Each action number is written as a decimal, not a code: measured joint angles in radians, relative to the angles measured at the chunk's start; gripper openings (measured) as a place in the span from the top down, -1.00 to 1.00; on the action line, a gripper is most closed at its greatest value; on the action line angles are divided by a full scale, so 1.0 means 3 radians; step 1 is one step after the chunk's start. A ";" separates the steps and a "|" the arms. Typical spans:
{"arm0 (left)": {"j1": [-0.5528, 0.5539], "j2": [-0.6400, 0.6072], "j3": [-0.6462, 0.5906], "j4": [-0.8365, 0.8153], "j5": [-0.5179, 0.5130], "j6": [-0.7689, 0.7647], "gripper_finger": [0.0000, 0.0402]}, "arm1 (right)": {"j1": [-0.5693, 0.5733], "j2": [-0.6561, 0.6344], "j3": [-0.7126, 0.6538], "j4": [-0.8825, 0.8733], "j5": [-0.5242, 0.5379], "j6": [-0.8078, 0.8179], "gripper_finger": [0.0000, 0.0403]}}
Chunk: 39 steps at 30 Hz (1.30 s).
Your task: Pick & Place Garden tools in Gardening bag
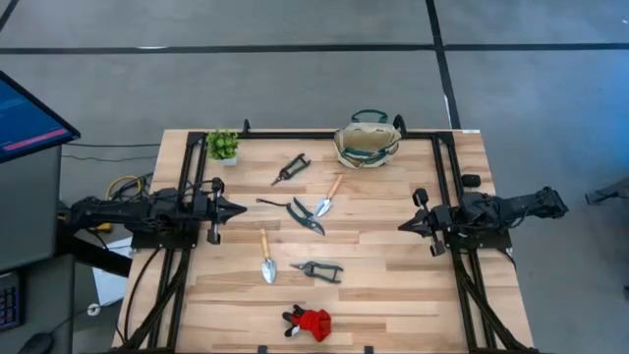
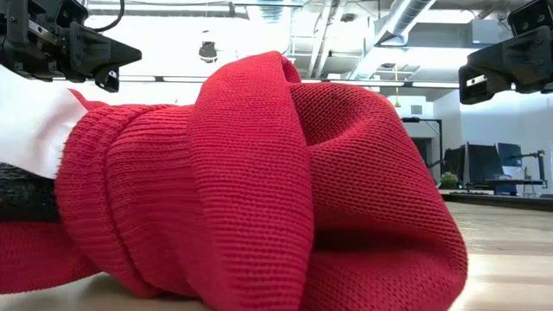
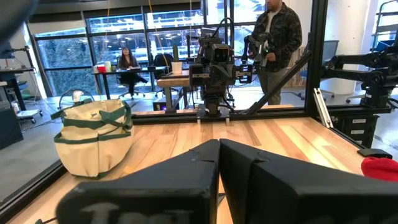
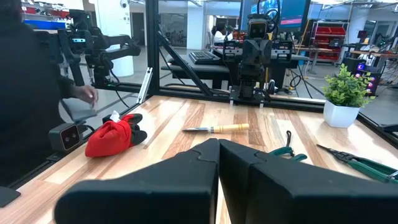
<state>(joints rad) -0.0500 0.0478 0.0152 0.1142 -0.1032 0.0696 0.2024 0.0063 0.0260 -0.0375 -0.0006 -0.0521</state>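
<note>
Across the middle of the wooden table (image 1: 393, 295), the garden tools are lying flat and spread apart, none yet in the bag, so the task appears to be at its start. A wooden-handled trowel (image 1: 266, 258) with a bright metal blade is sitting near the centre, a second trowel (image 1: 328, 195) farther back, black-handled shears (image 1: 306, 216) between them, pruners (image 1: 291, 168) toward the far edge, and another dark pair of pruners (image 1: 318, 268) beside the first trowel. The red-and-black bundle (image 1: 312, 322), a coarse ribbed knit, is resting at the near edge and filling most of the low view. The gardening bag (image 1: 367, 141), round beige fabric with dark green trim and loop handles, is standing upright at the far edge with its mouth open upward, presumably so tools can be dropped in from above. A small green potted plant (image 1: 222, 146) is standing at the far left corner.

The left gripper (image 1: 239, 207) is hovering at the left side of the table, fingers pressed together and holding nothing. The right gripper (image 1: 403, 225) is mirroring it on the right, likewise closed and empty. Both appear to be waiting. People are showing in the room beyond.
</note>
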 joint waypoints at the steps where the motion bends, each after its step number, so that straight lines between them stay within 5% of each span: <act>1: 0.0001 0.0000 0.0001 -0.0001 0.0000 0.0000 0.99 | 0.0000 -0.0001 0.0000 0.0000 0.0000 0.0000 1.00; 17: 0.0000 0.0000 0.0000 0.0000 0.0001 0.0000 0.99 | -0.0006 -0.0001 -0.0003 0.0017 0.0001 0.0002 1.00; 26: 0.0001 0.0000 -0.0001 0.0000 0.0000 0.0000 0.99 | -0.0003 -0.0001 -0.0003 0.0026 0.0001 0.0635 1.00; 39: -0.0001 0.0000 0.0000 0.0027 0.0001 0.0000 0.99 | -0.0003 -0.0001 -0.0006 0.0044 0.0003 0.0666 1.00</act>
<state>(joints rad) -0.0502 0.0479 0.0152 0.1224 -0.1030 0.0696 0.2016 0.0059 0.0242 -0.0242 0.0002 0.1478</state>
